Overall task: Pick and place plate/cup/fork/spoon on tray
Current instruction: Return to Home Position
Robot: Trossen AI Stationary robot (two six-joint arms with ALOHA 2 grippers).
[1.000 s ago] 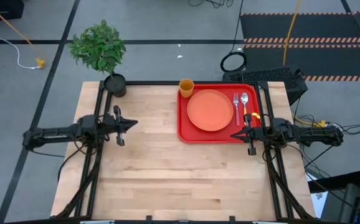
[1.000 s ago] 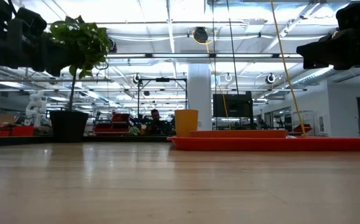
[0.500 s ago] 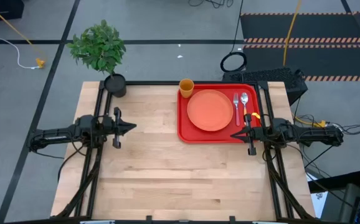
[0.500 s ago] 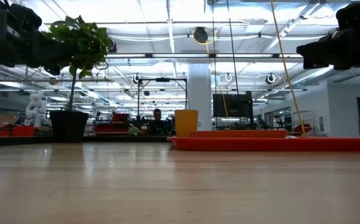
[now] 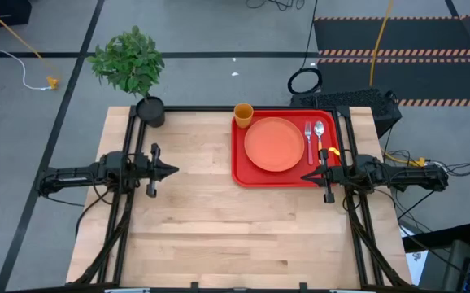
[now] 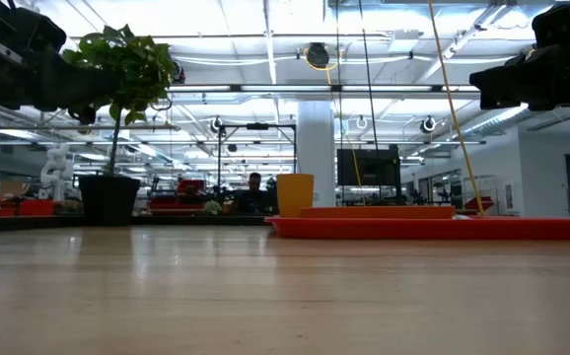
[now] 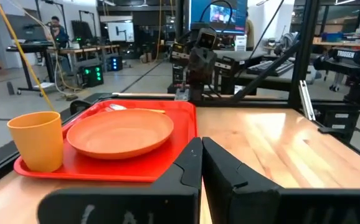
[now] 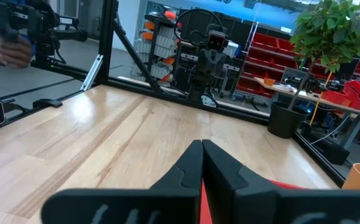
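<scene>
The red tray [image 5: 240,163] lies at the table's far right. On it rest the salmon-orange plate [image 5: 274,144], the amber cup [image 5: 243,113] standing upright at its far left corner, the fork [image 5: 309,142] and the spoon [image 5: 320,130] lying side by side right of the plate. In the left wrist view the cup [image 7: 37,140] stands beside the plate [image 7: 121,130]. My left gripper [image 5: 174,170] is shut and empty over the table's left part. My right gripper [image 5: 304,177] is shut and empty above the tray's near right corner.
A black pot with a green plant [image 5: 150,110] stands at the far left corner. Dark frame rails run along the table's left, right and far edges. Bare wood [image 5: 219,228] fills the middle and near half of the table.
My left gripper has shifted a little toward the table's near edge, still shut and empty. The right arm and the things on the tray have kept still.
</scene>
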